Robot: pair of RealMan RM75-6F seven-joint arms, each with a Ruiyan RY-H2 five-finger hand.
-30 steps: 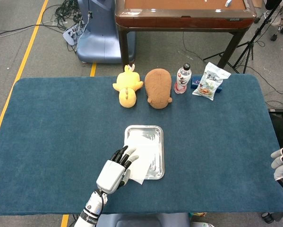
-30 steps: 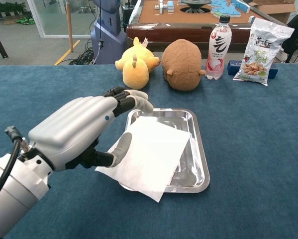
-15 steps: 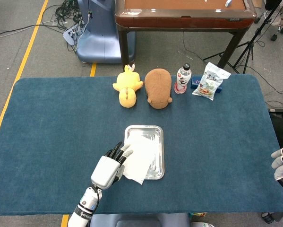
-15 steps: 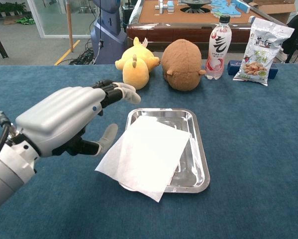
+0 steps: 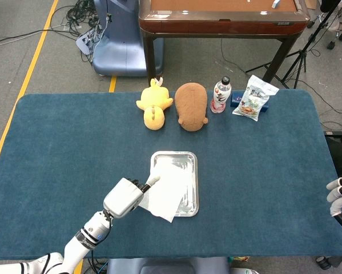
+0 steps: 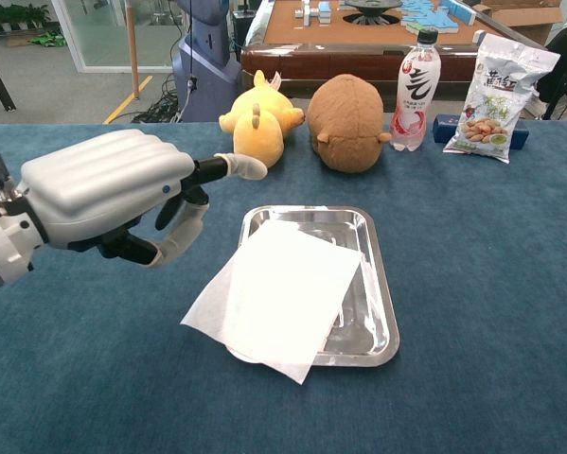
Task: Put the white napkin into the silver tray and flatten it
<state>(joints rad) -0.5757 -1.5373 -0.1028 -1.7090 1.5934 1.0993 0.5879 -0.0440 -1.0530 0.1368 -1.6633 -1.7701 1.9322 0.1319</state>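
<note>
White napkin (image 6: 281, 295) lies mostly in the silver tray (image 6: 381, 303), but its near-left corner hangs over the tray's left rim onto the blue tablecloth (image 6: 491, 265); sheet looks flat w/ a slight lift at that edge. Nothing else in tray.

My left hand (image 6: 108, 194) hovers at approx 9 o'clock from the napkin, apart from it, holding nothing. One finger (image 6: 240, 166) sticks out straight toward the tray, thumb angled down, other fingers curled under. In head view the left hand (image 5: 125, 197) sits just beside the napkin's (image 5: 169, 189) left edge.

My right hand (image 5: 340, 197) is at table's far right edge, well apart from tray; fingers look curled, can't tell more.

At 12 o'clock beyond tray: yellow plush (image 6: 259, 118), brown plush (image 6: 347, 121), bottle (image 6: 416, 88), snack bag (image 6: 503, 87).
</note>
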